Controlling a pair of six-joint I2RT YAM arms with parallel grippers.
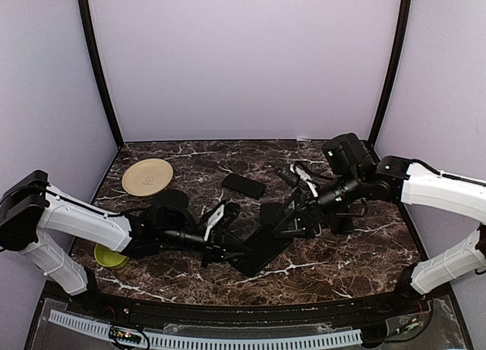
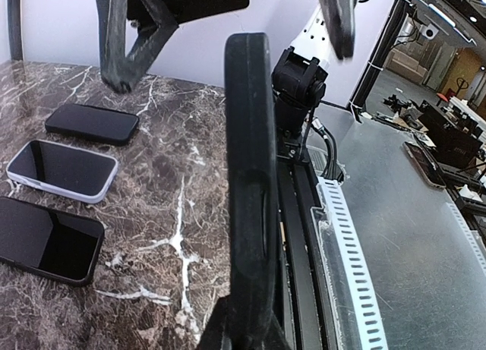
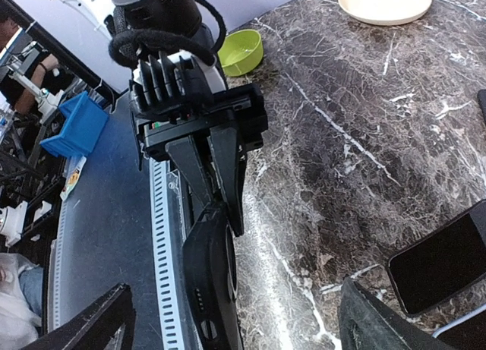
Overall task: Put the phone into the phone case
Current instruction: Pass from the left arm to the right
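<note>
Near the 6 o'clock edge of the worktop (image 1: 364, 259) my left claw (image 1: 231, 250) is clamped on the phone case (image 2: 250, 175), right claw (image 1: 292, 217) wide open, so I'd hold steady and close the right claw on the case too.

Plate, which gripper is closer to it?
Left. The left gripper, shut on the case, is right of the plate, toward the near edge; the right gripper, open, is farther right.
</note>
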